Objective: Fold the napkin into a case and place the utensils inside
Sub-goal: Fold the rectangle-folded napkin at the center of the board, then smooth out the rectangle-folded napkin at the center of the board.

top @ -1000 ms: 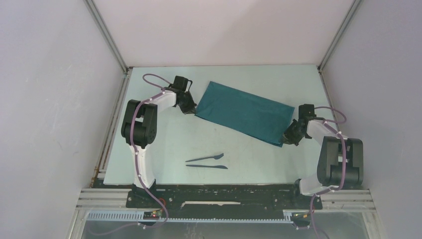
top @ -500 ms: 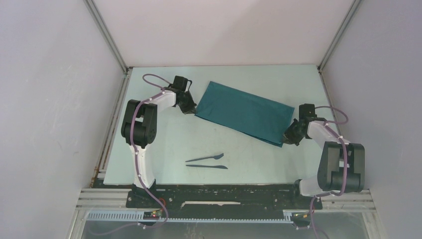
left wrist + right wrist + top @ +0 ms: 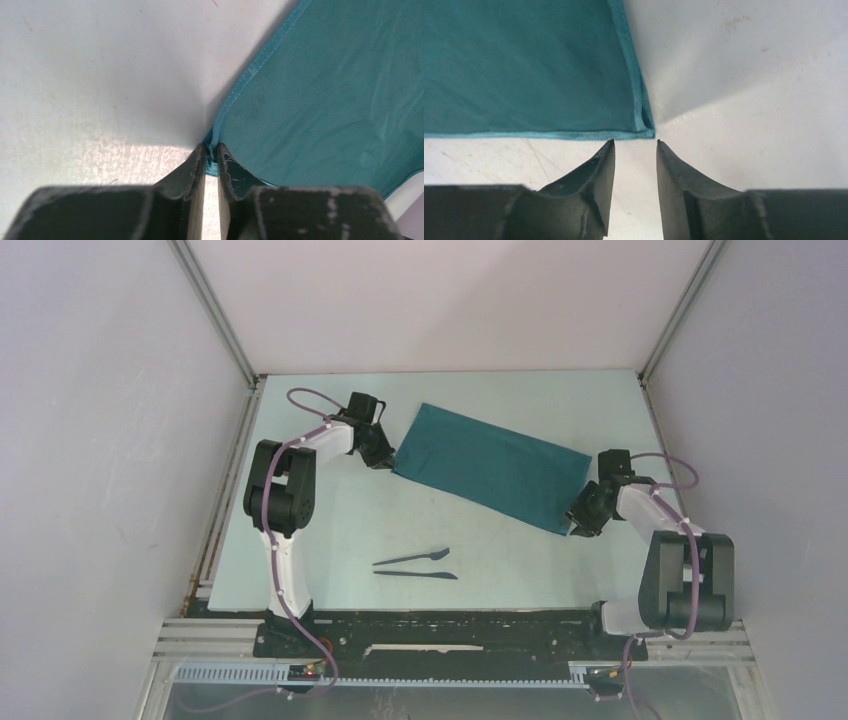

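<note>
The napkin [image 3: 490, 468] lies on the table as a folded teal rectangle, slanting from back left to front right. My left gripper [image 3: 388, 458] is at its left corner; in the left wrist view the narrow jaws of that gripper [image 3: 212, 152] still pinch the napkin's [image 3: 325, 100] hemmed corner. My right gripper [image 3: 578, 520] sits at the front right corner. In the right wrist view this gripper [image 3: 635, 142] stands open, and the napkin's [image 3: 524, 65] corner lies flat just beyond the tips, untouched. The utensils, a fork [image 3: 412, 557] and a knife [image 3: 415, 574], lie side by side near the front.
The pale table [image 3: 330, 530] is enclosed by white walls with metal corner posts [image 3: 215, 310]. A black rail with both arm bases [image 3: 450, 625] runs along the near edge.
My right gripper has opened, released the napkin's corner and drawn back a little. The left jaws have eased slightly but still hold cloth. The napkin and utensils have not shifted.
</note>
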`<state>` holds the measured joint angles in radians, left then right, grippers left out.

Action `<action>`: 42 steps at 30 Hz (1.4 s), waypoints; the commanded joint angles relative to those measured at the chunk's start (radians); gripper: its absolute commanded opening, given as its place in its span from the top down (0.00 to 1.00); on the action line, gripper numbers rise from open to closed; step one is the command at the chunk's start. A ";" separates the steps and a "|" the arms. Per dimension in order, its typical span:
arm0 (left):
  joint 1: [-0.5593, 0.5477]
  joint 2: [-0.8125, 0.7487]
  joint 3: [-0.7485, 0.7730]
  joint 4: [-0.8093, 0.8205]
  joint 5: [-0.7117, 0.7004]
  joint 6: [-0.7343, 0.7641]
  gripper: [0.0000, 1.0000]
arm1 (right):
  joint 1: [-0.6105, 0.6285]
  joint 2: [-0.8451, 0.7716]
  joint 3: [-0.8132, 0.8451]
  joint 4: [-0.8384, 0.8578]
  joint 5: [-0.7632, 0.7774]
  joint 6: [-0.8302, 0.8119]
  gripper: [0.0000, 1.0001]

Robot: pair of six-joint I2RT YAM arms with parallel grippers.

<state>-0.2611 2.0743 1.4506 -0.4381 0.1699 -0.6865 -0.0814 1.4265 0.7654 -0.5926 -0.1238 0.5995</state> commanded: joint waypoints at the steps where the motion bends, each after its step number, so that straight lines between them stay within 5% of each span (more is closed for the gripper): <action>1: 0.002 -0.064 0.034 -0.027 0.020 0.016 0.74 | 0.009 -0.130 0.031 -0.060 0.012 -0.043 0.54; 13: -0.023 -0.188 0.016 -0.047 0.025 0.045 0.41 | -0.039 0.002 0.080 0.074 -0.294 -0.121 0.37; 16: -0.033 -0.129 0.014 0.020 0.125 -0.017 0.41 | -0.064 0.055 0.074 0.112 -0.333 -0.122 0.36; 23: -0.030 -0.018 0.052 0.043 0.107 -0.035 0.41 | -0.083 0.099 0.029 0.147 -0.252 -0.099 0.34; 30: -0.031 -0.092 0.024 0.052 0.100 -0.001 0.32 | -0.121 0.084 -0.007 0.142 -0.176 -0.088 0.34; 34: -0.030 -0.131 0.009 0.061 0.119 0.007 0.28 | -0.045 -0.007 0.047 0.069 -0.080 -0.098 0.32; 42: -0.026 -0.054 0.019 0.089 0.127 -0.029 0.26 | -0.017 0.041 0.066 0.103 -0.210 -0.082 0.32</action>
<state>-0.2916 2.0083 1.4681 -0.3813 0.2745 -0.7033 -0.0944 1.4311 0.8089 -0.4980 -0.3077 0.5205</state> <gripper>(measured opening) 0.733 0.687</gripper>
